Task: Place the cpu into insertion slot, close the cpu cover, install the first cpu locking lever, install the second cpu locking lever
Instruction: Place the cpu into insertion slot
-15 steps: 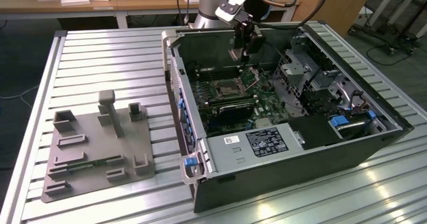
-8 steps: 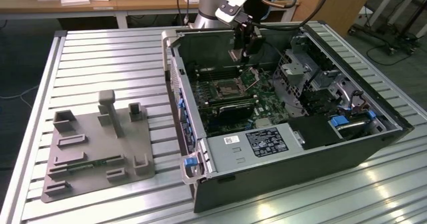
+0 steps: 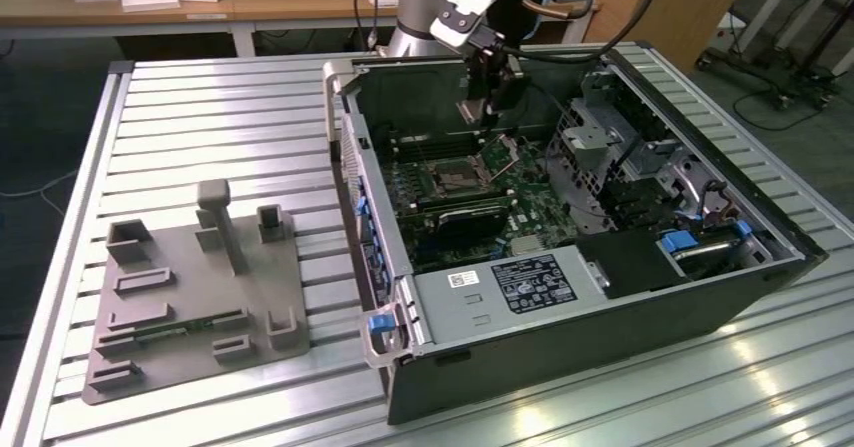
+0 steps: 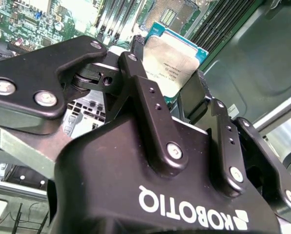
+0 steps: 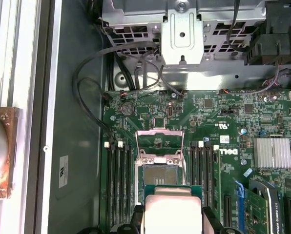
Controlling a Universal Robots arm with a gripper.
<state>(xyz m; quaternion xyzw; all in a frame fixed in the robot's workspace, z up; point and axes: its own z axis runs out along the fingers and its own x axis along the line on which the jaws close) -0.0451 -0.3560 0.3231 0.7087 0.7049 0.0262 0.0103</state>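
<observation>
My gripper [image 4: 169,73] is shut on the cpu [image 4: 177,61], a small square chip with a silvery top and green edge, held by two opposite sides between the black fingers [image 4: 135,58]. In the first wrist view the cpu [image 5: 171,209] hangs above the green motherboard, just short of the insertion slot [image 5: 160,174]. The cpu cover [image 5: 159,142], a thin silver frame, stands swung open at the slot's far side. In the exterior view the gripper [image 3: 483,107] hovers inside the open computer case, above and behind the insertion slot [image 3: 451,177].
Black memory slots [image 5: 118,180] flank the socket on both sides. A metal drive cage [image 5: 184,39] and loose cables [image 5: 87,97] lie beyond it, a finned heat sink [image 5: 272,152] to one side. A grey fixture [image 3: 187,287] sits on the slatted table [image 3: 214,107] at the exterior view's left.
</observation>
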